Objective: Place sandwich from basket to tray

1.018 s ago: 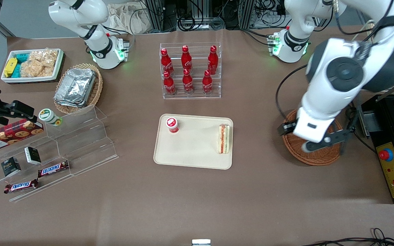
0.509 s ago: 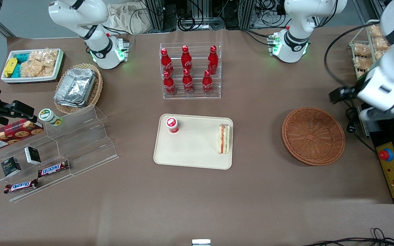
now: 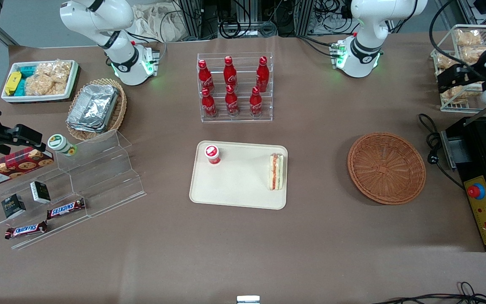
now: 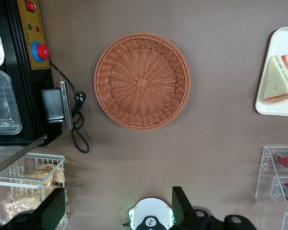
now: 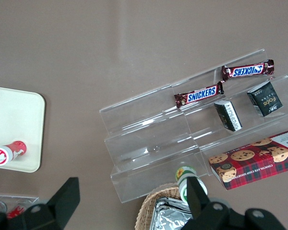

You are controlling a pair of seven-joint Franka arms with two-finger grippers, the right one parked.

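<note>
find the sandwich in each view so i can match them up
Front view: the sandwich lies on the tray, at its edge nearest the basket.
Left wrist view: sandwich on the tray, beside the basket.
Right wrist view: not in it.
Shared landmark: the tray.
The gripper hangs over the table's working-arm end.

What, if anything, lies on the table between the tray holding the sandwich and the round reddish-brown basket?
Nothing: the front view shows only bare brown table between the tray, with the sandwich on it, and the basket. The claw hovers over bare table beside the wire rack.
</note>
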